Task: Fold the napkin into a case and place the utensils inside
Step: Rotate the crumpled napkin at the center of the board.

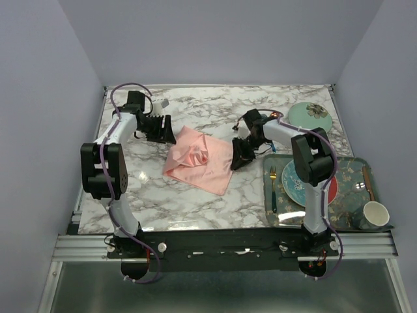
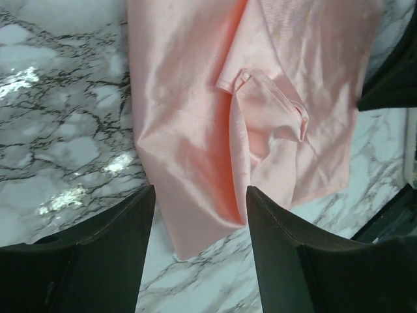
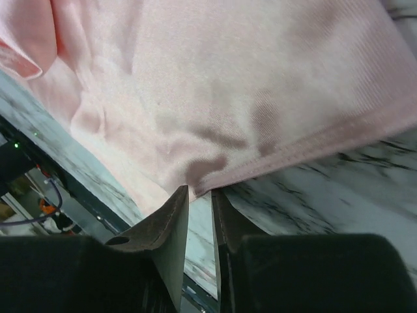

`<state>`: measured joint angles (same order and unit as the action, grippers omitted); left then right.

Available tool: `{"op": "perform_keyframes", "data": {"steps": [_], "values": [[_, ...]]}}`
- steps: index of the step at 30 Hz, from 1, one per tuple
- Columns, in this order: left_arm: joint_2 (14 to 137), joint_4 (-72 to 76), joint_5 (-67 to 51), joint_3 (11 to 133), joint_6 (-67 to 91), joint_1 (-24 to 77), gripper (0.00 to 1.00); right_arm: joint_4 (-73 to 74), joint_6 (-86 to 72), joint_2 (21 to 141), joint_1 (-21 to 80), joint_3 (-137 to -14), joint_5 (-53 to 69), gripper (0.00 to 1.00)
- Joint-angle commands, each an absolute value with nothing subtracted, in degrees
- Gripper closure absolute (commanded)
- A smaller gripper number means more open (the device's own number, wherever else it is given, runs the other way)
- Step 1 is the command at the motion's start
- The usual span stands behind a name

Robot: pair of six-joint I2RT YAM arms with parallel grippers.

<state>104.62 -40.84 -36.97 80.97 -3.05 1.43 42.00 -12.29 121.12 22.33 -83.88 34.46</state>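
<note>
The salmon-pink napkin [image 1: 199, 160] lies rumpled mid-table, partly doubled over with a small flap [image 2: 273, 107] curled up on top; no narrow case shape shows. My left gripper [image 1: 166, 134] is at its left edge, open, and a corner of the cloth [image 2: 195, 228] lies on the marble between the spread fingers without touching them. My right gripper [image 1: 236, 160] is at the right edge. Its jaws [image 3: 200, 190] stand a narrow gap apart with the stitched hem [image 3: 293, 147] right at the tips. A slim brown stick-like thing lies on the tray.
A patterned green tray [image 1: 348, 171] at the right holds stacked plates [image 1: 296, 182], a gold fork with teal handle [image 1: 273, 189] and a cup [image 1: 376, 214]. A pale green plate [image 1: 309, 116] sits at the back right. Walls enclose the table.
</note>
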Motion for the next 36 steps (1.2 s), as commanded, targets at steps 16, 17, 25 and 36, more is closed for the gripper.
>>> {"op": "perform_keyframes", "data": {"steps": [16, 17, 25, 36], "values": [[126.02, -47.46, -28.56, 100.28, -12.21, 4.92, 0.5, 56.6, 9.84, 111.71, 24.36, -80.5, 50.98, 0.26], [126.73, -47.63, -28.56, 100.89, -12.48, 5.97, 0.52, 56.69, 9.93, 111.36, 22.0, -81.2, 50.45, 0.26], [134.37, -47.64, -29.53, 110.2, -15.9, 13.0, 0.68, 50.9, 10.55, 112.67, 18.11, -84.99, 39.83, 0.29], [131.06, -43.33, -33.21, 118.13, -16.43, 10.55, 0.44, 43.07, 7.13, 118.12, 18.02, -85.08, 34.63, 0.51]]}}
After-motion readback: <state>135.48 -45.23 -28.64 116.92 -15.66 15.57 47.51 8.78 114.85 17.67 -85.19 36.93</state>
